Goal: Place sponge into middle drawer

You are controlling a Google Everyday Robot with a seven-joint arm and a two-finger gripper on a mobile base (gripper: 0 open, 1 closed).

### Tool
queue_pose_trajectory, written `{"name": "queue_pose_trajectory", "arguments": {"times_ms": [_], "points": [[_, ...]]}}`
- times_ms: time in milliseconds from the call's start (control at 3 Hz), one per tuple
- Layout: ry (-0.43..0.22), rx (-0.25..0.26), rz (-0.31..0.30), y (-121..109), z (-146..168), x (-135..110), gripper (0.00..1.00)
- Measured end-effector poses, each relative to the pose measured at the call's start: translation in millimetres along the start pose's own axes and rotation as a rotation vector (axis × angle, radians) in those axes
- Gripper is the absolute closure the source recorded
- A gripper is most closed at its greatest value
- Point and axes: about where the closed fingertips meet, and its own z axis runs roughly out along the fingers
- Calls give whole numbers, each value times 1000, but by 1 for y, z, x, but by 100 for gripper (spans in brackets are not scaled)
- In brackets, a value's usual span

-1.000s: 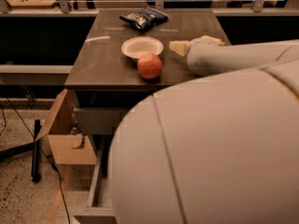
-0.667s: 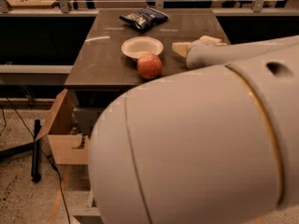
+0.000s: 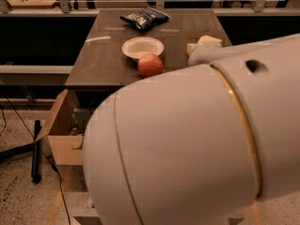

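My gripper [image 3: 200,45] shows only as a pale grey end over the right side of the dark table [image 3: 96,64], to the right of the red apple [image 3: 150,65]. My big white arm [image 3: 197,144] fills the lower and right part of the view and hides most of the gripper. I cannot make out the sponge as a thing apart from the gripper. Of the drawers below the table front, only a pale edge of an open drawer [image 3: 78,214] shows at the bottom left.
A white bowl [image 3: 142,47] sits mid-table just behind the apple. A blue chip bag [image 3: 143,18] lies at the far edge. An open cardboard box [image 3: 60,134] stands on the floor at the left, with a black pole [image 3: 35,150] and cables beside it.
My arm has swung further left and closer to the camera, now covering most of the drawer front and open drawer. The apple, bowl and bag have not moved.
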Motion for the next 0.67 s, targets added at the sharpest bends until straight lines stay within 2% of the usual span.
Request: {"name": "queue_pose_trajectory", "arguments": {"times_ms": [333, 667], "points": [[-10, -4, -17, -1, -3, -3, 72], [-17, -6, -30, -2, -6, -5, 95]]}}
